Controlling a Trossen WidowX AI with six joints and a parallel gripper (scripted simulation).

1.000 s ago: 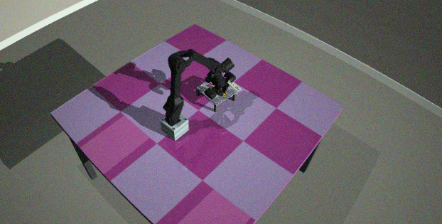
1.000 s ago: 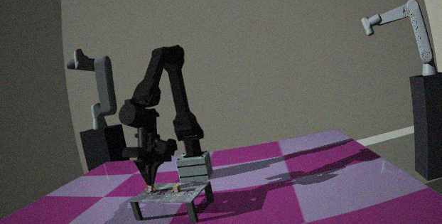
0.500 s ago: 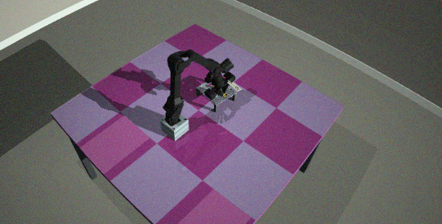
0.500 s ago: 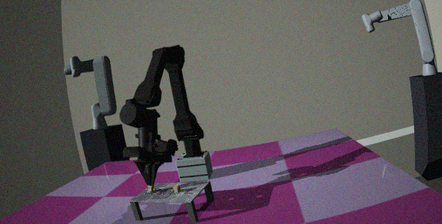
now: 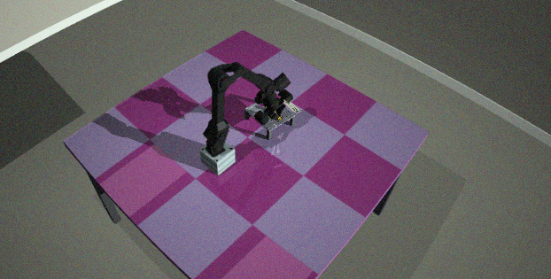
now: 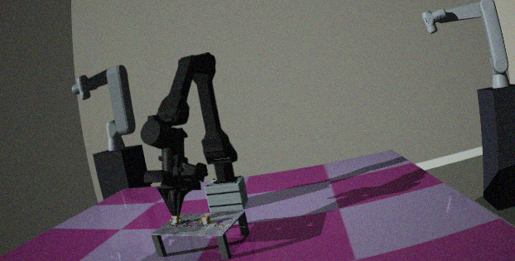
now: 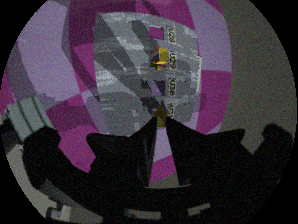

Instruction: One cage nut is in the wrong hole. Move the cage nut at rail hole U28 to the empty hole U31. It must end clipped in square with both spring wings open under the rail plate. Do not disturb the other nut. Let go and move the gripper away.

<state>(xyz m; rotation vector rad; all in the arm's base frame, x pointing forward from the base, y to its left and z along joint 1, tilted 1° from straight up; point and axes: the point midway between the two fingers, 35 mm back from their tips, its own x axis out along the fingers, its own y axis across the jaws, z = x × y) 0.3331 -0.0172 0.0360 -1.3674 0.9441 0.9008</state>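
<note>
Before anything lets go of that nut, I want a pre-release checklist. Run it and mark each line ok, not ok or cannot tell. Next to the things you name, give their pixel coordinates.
1. End effector point(image 6: 175, 215) point(image 7: 161, 119) shut on the held cage nut point(image 6: 175, 220) point(image 7: 161, 116): ok.
2. Held nut at U31, the row beyond U30: ok.
3. Hole U28 point(image 7: 156, 33) vacated: ok, table shows through it.
4. Other nut point(image 6: 205, 219) point(image 7: 162, 58) in place at U29: ok.
5. Held nut seated square: cannot tell, fingertips cover much of it.
6. Both spring wings open under the rail plate point(image 6: 190, 231) point(image 7: 117, 115): cannot tell, underside hidden.

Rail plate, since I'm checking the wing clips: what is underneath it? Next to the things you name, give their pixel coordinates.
Legs point(image 6: 223, 247) and the checkered table point(image 5: 252, 197) point(image 6: 385, 219) show beneath the plate point(image 6: 194, 231); its underside, wings included, is hidden.
</note>
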